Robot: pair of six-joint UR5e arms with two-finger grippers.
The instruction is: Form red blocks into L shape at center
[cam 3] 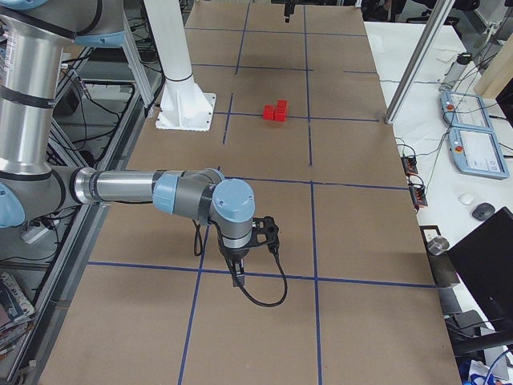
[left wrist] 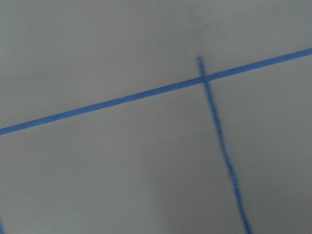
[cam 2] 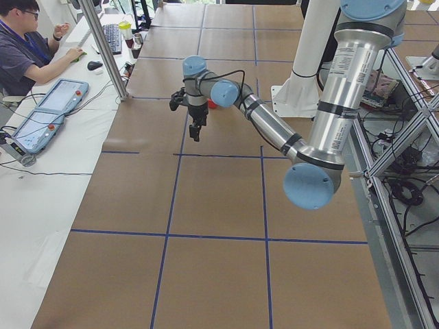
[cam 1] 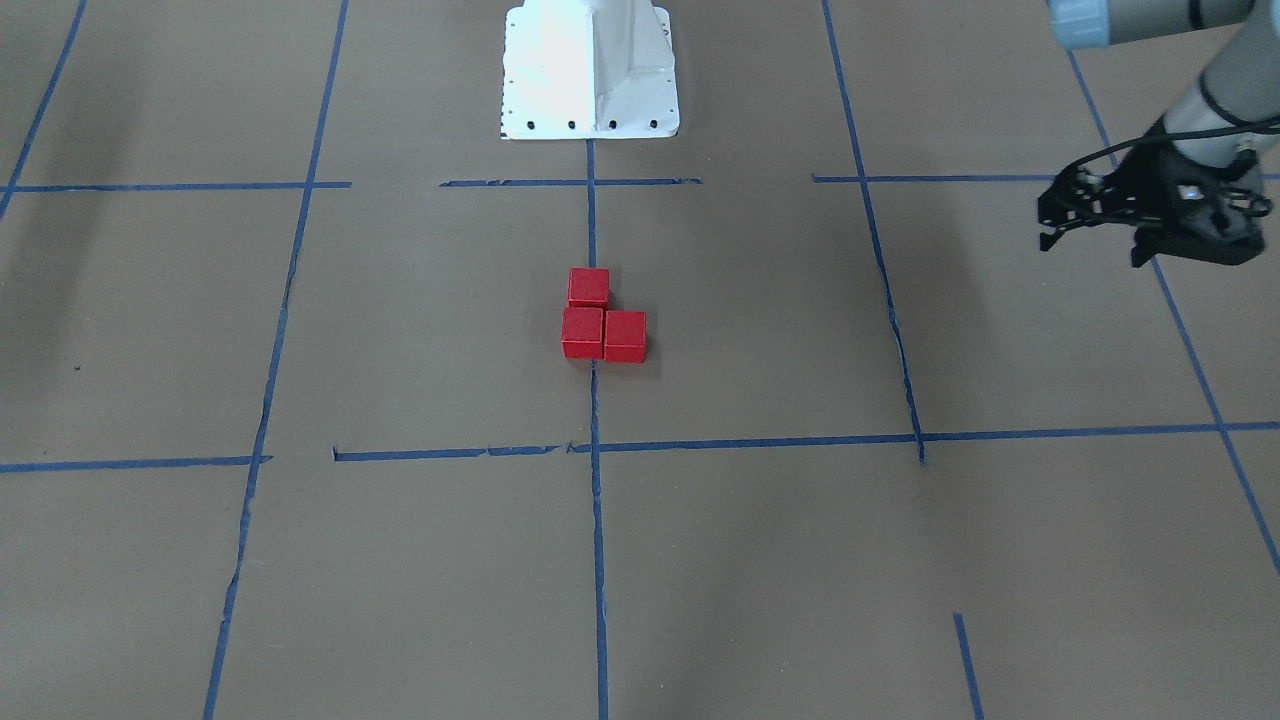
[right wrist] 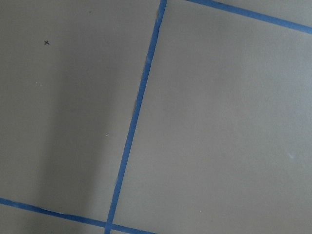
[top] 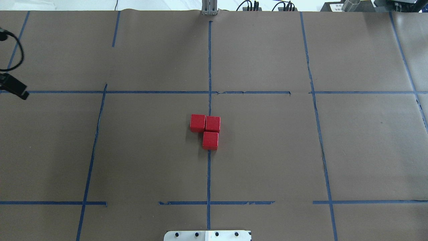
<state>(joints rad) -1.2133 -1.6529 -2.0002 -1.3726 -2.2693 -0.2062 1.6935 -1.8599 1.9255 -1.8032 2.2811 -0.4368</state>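
Three red blocks (cam 1: 582,332) (top: 212,124) (cam 3: 276,111) lie touching in an L on the vertical blue tape line of the center (cam 1: 450,320) (top: 267,140). Two sit side by side and the third is against one end. My left gripper (cam 1: 1092,250) (cam 2: 195,130) hangs above the table well off to the robot's left, open and holding nothing. My right gripper (cam 3: 238,269) shows only in the exterior right view, low over a tape line far from the blocks; I cannot tell whether it is open or shut. Both wrist views show only brown paper and blue tape.
The white robot base (cam 1: 590,70) (top: 207,235) stands at the table's robot-side edge. A person (cam 2: 27,48) sits at a side desk with teach pendants (cam 2: 48,113) (cam 3: 473,144). An aluminium post (cam 2: 106,48) rises at the table's operator-side edge.
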